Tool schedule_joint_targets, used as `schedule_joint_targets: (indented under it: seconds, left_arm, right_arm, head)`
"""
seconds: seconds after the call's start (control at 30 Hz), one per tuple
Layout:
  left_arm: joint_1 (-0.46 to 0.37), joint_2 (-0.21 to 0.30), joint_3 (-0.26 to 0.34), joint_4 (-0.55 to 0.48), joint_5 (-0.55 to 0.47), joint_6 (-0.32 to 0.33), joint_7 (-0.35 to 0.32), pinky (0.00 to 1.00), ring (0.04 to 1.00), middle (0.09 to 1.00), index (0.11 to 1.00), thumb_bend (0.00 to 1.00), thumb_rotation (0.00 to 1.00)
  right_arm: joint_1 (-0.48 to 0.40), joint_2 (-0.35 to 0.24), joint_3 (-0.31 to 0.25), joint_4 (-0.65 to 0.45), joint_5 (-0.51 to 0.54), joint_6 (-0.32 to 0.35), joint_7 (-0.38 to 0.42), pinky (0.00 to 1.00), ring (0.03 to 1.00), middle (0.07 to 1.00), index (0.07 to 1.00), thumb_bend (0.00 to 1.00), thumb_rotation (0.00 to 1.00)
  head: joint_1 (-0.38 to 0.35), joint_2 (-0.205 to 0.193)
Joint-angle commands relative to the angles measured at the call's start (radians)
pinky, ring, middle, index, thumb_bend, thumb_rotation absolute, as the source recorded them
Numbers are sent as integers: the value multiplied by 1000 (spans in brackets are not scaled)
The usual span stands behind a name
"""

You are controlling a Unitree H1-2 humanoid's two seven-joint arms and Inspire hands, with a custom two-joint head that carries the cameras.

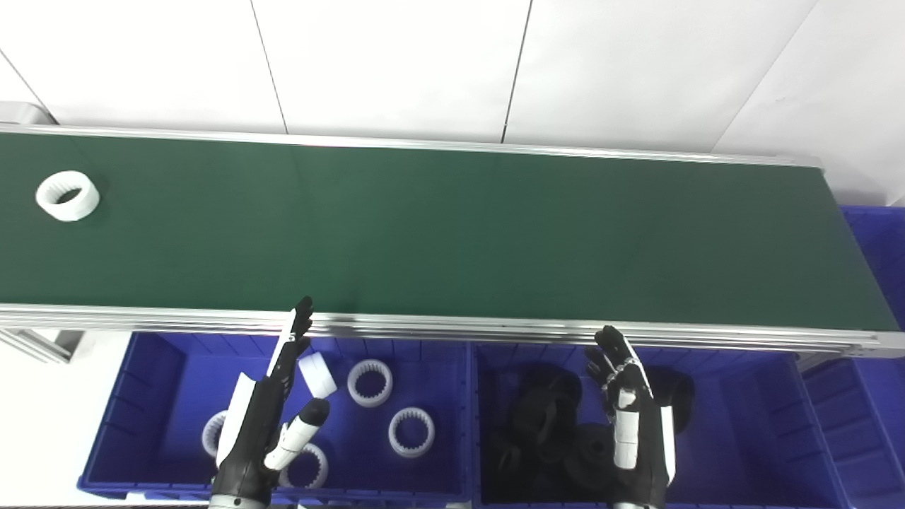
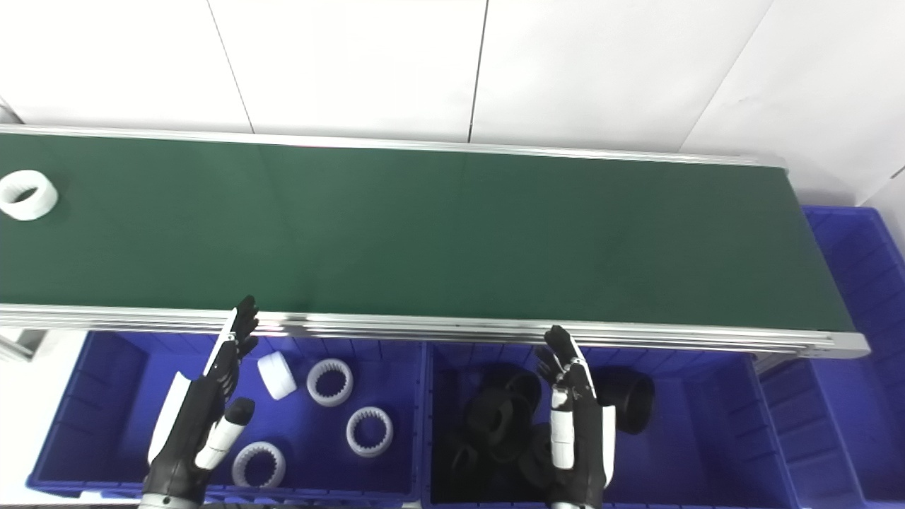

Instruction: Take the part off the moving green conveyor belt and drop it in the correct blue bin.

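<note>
- I see the white ring part [image 1: 68, 196] lying on the green conveyor belt [image 1: 452, 233], at its far left end
- My left hand [image 1: 272, 406] hovers below the belt's near rail, over the blue bin [image 1: 106, 452] of white rings; fingers spread, holding nothing
- My right hand [image 1: 629, 417] hovers below the same rail, over the bin of black parts [image 1: 771, 452]; fingers apart, empty
</note>
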Motion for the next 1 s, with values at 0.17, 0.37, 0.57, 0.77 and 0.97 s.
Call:
schedule_joint_targets:
  seconds: [0.17,0.37,0.57,0.77,0.97]
  left_arm:
    - [26,-8,-6,-51,-1,6,0,1000,1000,1000,1000,810,1000]
    - [20,0,-6,-21,-20,-38,-5,997,1000,1000,1000,823,1000]
    - [28,-4,-9,-28,-25,-28,-8,1000,1000,1000,1000,816,1000]
    - [30,-5,-12,-23,-23,-30,-5,976,999,1000,1000,833,1000]
    - [31,-4,-14,-33,-23,-19,-6,973,998,1000,1000,838,1000]
  right_arm:
    - [5,-23,32,-13,-70,-35,-36,929,926,917,914,855,996]
    - [6,-46,62,-7,-64,-34,-56,949,940,928,921,876,994]
    - [8,-59,71,-8,-46,-34,-47,954,946,934,921,883,975]
    - [8,-66,75,-8,-46,-34,-50,950,946,940,929,879,977]
    - [8,-65,74,-6,-45,-34,-52,950,943,938,930,873,978]
  head:
    - [3,-7]
    - [9,-12]
    - [18,-19]
    - [23,-22]
    - [23,-22]
